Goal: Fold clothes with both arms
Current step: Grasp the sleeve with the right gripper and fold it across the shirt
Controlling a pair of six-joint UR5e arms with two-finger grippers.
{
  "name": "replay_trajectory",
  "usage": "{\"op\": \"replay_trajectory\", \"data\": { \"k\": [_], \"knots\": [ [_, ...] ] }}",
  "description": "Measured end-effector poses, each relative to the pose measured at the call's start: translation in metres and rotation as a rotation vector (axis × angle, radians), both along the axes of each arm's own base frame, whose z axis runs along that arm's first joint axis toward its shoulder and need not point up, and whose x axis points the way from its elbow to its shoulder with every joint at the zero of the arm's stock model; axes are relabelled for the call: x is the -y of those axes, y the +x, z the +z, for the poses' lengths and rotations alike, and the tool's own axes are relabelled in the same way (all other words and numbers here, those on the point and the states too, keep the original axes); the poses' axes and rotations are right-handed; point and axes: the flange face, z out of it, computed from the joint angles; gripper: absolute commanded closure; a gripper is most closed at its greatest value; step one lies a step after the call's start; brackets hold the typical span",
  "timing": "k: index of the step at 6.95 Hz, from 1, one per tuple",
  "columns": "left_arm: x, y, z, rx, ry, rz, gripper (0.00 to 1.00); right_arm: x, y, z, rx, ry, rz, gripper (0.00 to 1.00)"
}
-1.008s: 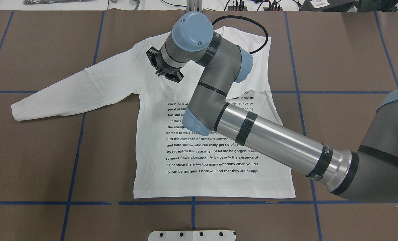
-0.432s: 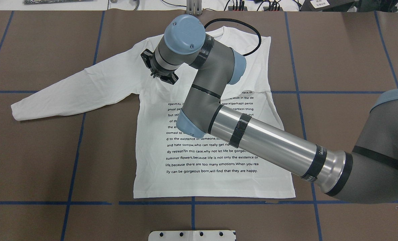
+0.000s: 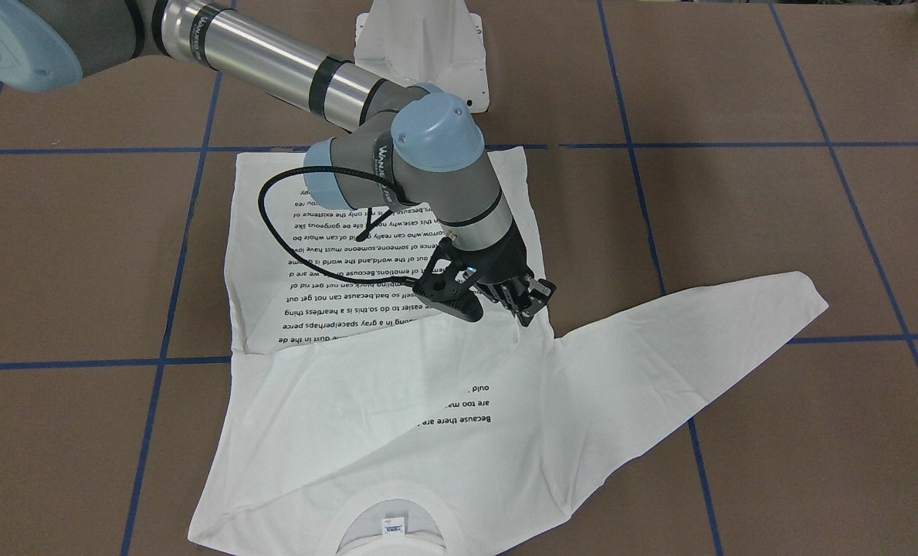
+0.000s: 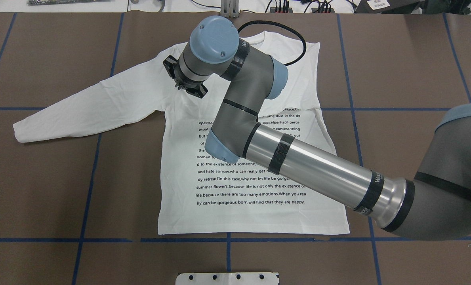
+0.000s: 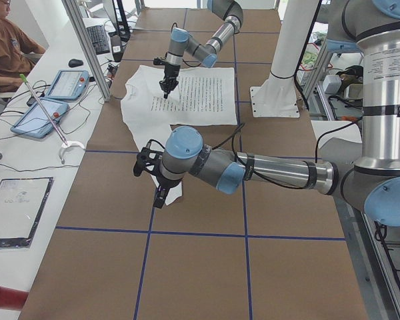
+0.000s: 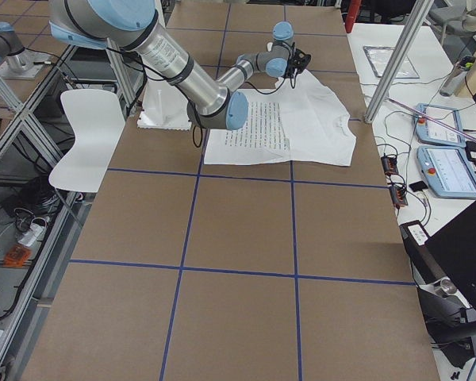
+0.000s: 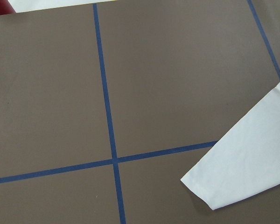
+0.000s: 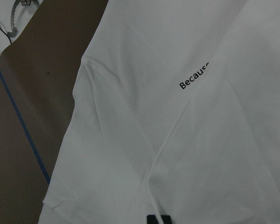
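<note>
Shirt: flat on desk, print up, long sleeve stretched toward robot's left.
Right arm: jaws look closed on a pinch of shirt, above sleeve's shoulder.
Left arm: jaws' state untellable; nearer cuff.

Right pincer over white shirt

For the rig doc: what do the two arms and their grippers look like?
The right arm and left arm are both polished silver tubes with dark grey elbow and wrist housings, capped by round light blue covers. Black bands wrap the tubes, and some carry white lettering. A black cable loops out beside the right wrist. The right gripper and left gripper are black and two-fingered.
</note>
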Motion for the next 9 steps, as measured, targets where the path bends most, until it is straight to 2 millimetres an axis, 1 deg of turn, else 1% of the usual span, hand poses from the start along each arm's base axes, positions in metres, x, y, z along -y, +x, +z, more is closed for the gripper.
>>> {"op": "replay_trajectory", "data": {
  "k": [1,2,3,4,5,6,7,8,9],
  "knots": [
    [0.000,0.000,0.000,0.000,0.006,0.000,0.00,-0.001,-0.001,-0.002,0.008,-0.008,0.019,0.90],
    [0.000,0.000,0.001,0.000,0.006,0.000,0.00,0.000,0.000,-0.006,0.019,-0.010,0.042,0.87],
    [0.000,0.000,0.002,0.000,0.005,0.000,0.00,0.002,0.000,-0.006,0.028,-0.013,0.069,0.73],
    [0.000,0.000,0.003,0.000,0.004,0.000,0.00,0.006,-0.002,-0.004,0.049,-0.019,0.109,0.64],
    [0.000,0.000,0.003,0.000,0.004,0.000,0.00,0.012,-0.005,-0.001,0.075,-0.030,0.154,0.62],
    [0.000,0.000,0.003,0.000,0.004,0.000,0.00,0.017,-0.009,-0.001,0.087,-0.039,0.184,0.49],
    [0.000,0.000,0.002,0.000,0.006,0.000,0.00,0.019,-0.015,-0.006,0.091,-0.047,0.208,0.35],
    [0.000,0.000,0.001,-0.003,0.007,0.002,0.00,0.018,-0.024,-0.014,0.096,-0.057,0.231,0.01],
    [-0.001,0.001,0.000,-0.013,0.008,0.007,0.00,0.016,-0.028,-0.021,0.105,-0.064,0.246,0.01]
  ]
}}
